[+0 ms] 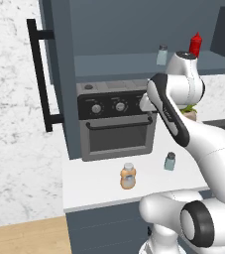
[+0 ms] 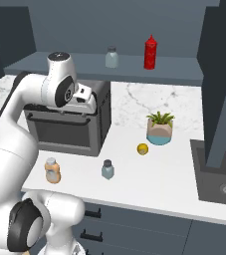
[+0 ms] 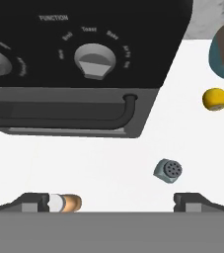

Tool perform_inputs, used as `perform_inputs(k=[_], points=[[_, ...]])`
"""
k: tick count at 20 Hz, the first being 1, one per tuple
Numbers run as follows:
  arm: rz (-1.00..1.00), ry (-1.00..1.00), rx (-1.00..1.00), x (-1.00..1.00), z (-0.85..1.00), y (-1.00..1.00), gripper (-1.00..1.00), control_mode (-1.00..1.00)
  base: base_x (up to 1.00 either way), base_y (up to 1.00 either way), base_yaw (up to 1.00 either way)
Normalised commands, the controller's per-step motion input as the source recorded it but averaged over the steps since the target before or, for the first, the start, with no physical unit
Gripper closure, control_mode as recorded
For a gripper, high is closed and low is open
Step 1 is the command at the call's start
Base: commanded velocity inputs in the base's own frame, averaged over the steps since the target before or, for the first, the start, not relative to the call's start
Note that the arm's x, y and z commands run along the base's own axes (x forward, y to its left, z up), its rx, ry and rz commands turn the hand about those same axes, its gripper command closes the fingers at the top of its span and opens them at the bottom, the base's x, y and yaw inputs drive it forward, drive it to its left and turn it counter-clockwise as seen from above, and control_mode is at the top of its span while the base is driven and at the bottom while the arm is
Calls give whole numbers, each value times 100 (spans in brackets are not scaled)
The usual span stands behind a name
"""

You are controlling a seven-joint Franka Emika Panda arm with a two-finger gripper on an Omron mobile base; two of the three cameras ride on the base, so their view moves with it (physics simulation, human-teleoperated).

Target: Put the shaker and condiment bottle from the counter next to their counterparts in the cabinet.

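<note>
Pretty standard glossy white arm [image 1: 203,144] with chunky rounded links. The joints have dark charcoal rings and caps, and one link has a black band down its side. The gripper [image 3: 111,202] has two small dark grey finger tips [image 3: 32,201], blocky and stepped.

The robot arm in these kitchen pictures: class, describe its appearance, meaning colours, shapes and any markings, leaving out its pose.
The arm is glossy white, built of rounded tubular segments with bulbous joints. Dark grey to black rings and caps mark the joints, and a dark strip runs along one link in the left base view. No cables or lettering are visible. The gripper ends in two small dark finger tips.
</note>
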Motion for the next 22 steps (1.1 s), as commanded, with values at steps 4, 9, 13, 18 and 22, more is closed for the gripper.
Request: perform_inputs(k=[4,9,13,18,22], points=[[0,0,0,0,0,0,-100,-100,0,0,0],[0,-2,0,-15,0,0,-100,-100,0,0,0],[-1,-11,1,-42,-13,-8,-100,-100,0,0,0],[0,1,0,-33,-31,-22,-100,-100,0,0,0],[0,-14,3,-32,-37,-69,-100,-100,0,0,0]])
